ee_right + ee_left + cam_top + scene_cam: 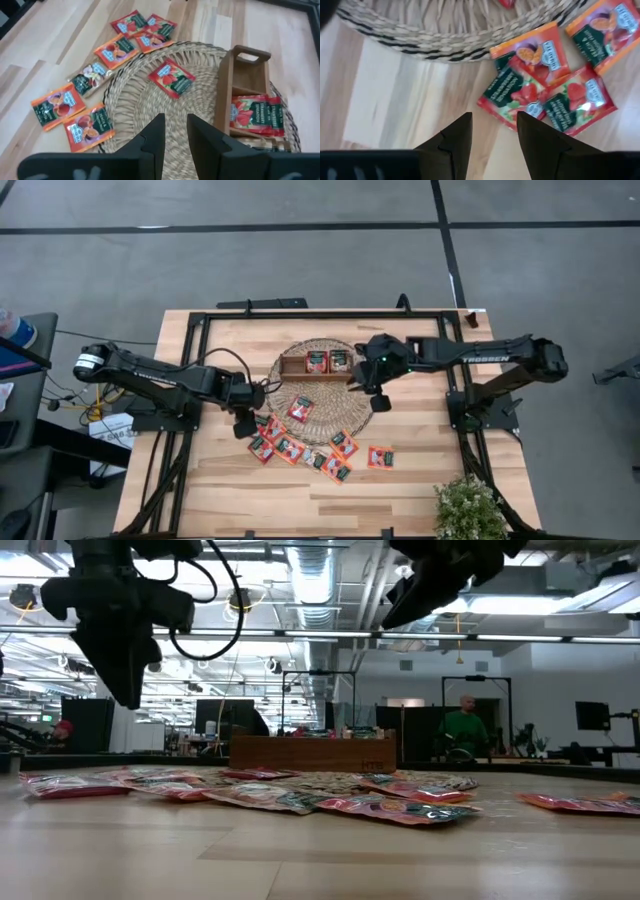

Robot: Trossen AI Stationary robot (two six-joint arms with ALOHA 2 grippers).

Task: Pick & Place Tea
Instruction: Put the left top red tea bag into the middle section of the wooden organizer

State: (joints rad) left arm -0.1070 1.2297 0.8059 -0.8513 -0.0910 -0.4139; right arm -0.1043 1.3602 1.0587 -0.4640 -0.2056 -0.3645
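Left of centre in the high view, the left gripper (244, 423) hangs parted, empty, over loose tea sachets (262, 446), so it should drop straight onto one sachet before closing, while the right gripper (380, 396) hovers empty, fingers narrowly apart, beside the wooden tray (295, 366).

Place: open lab or workshop hall
Signs: exposed ceiling ducts (310, 575), strip lights, monitors (592, 716), grey concrete floor (300, 270) taped in lines
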